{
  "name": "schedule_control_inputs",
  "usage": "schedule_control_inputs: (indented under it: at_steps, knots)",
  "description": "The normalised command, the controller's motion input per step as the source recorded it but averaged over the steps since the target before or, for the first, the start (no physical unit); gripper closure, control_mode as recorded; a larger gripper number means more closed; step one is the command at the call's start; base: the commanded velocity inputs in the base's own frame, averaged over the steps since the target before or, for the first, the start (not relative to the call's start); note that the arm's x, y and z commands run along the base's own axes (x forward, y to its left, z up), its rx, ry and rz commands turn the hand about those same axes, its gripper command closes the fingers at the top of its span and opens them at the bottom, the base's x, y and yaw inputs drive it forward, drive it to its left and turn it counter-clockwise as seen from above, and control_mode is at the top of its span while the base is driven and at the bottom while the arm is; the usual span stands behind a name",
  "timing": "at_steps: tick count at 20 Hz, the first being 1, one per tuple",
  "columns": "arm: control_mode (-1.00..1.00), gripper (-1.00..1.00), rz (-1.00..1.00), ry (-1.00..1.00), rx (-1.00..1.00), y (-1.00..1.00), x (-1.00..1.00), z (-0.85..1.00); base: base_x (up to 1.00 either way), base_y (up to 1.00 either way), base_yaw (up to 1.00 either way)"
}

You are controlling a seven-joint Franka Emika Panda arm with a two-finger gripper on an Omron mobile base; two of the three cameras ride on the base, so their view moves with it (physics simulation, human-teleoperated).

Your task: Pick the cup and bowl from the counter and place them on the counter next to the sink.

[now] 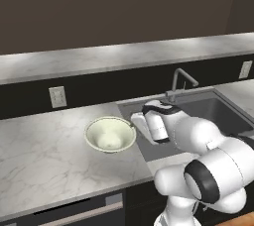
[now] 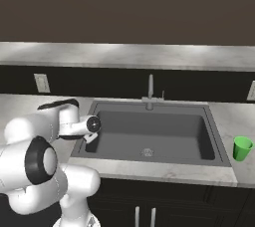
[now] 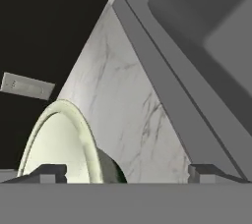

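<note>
Bowl placement looks done: wide cream-white bowl [image 1: 110,135] sits beside the dark sink [image 2: 149,131]; your gripper [image 3: 127,171] fingers spread wide, so lift clear.

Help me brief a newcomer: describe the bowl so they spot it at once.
Find the dark sink. On the marbled counter just left of it sits the bowl: wide, shallow, pale cream, far broader than the small green cup on the sink's other side.

Cream bowl [image 1: 110,134] upright left of sink [image 2: 149,131]; green cup [image 2: 242,148] right.
</note>
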Motion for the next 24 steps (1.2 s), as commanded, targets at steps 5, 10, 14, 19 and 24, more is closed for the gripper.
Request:
schedule_control_inputs:
  at_steps: [5,10,14,19,24]
  knots:
    - [-1.00,-1.00,0.00,0.02,0.00,-0.24,-0.01,0.63,0.00,0.00,0.00]
    - [-1.00,-1.00,0.00,0.04,0.00,-0.24,-0.32,0.59,0.00,0.00,0.00]
    - [-1.00,-1.00,0.00,0.01,-0.01,-0.24,-0.60,0.56,0.00,0.00,0.00]
    - [-1.00,-1.00,0.00,0.00,-0.07,-0.35,-0.73,0.50,0.00,0.00,0.00]
    - [-1.00,-1.00,0.00,0.00,-0.13,-0.44,-0.65,0.33,0.00,0.00,0.00]
